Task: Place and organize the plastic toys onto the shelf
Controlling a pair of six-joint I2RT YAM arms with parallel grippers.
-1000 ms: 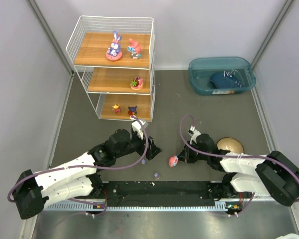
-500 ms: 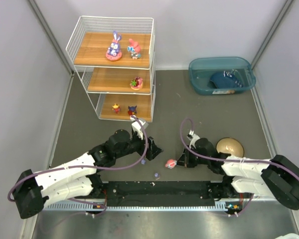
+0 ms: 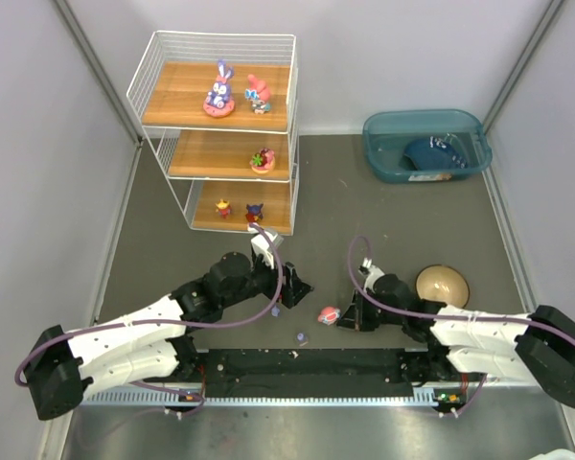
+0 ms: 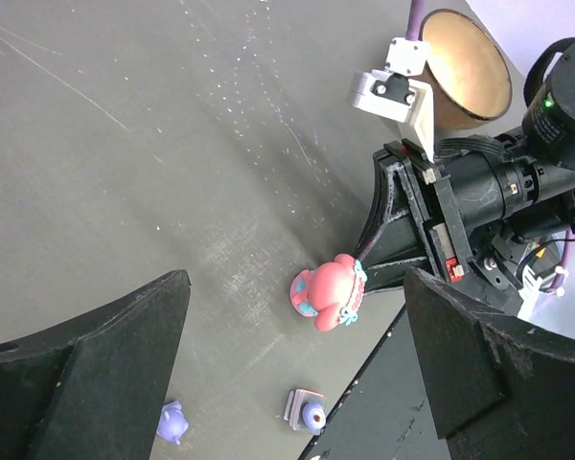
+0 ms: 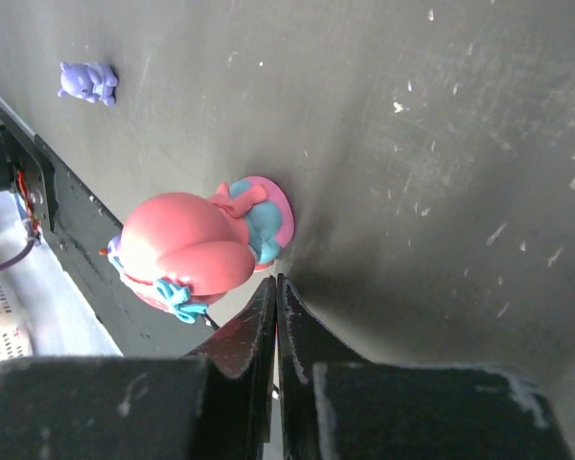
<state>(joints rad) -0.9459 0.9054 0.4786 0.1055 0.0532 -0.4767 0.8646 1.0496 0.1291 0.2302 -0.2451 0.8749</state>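
The white wire shelf (image 3: pixel 159 67) stands at the far left. Its wooden boards hold a purple bunny figurine (image 3: pixel 218 91), a pink figurine (image 3: pixel 259 94), one toy on the middle board (image 3: pixel 262 159) and two tiny ones on the bottom board (image 3: pixel 238 209). A pink figurine with blue trim (image 3: pixel 329 314) lies tipped on the floor, also in the right wrist view (image 5: pixel 196 249). My right gripper (image 5: pixel 277 285) is shut and empty, its tips at the figurine's round base. My left gripper (image 3: pixel 297 287) is open above the floor, the pink figurine (image 4: pixel 329 292) between its fingers (image 4: pixel 96 364) in view.
A tiny purple toy (image 4: pixel 171 422) and a small block with a purple ball (image 4: pixel 307 412) lie near the front rail (image 3: pixel 307 362). A tan bowl (image 3: pixel 442 282) sits beside the right arm. A teal bin (image 3: pixel 383 158) with a dark blue item stands at the far right.
My right gripper has slid toward the near left along the floor, and the pink figurine has shifted slightly the same way. My left arm has hardly moved.
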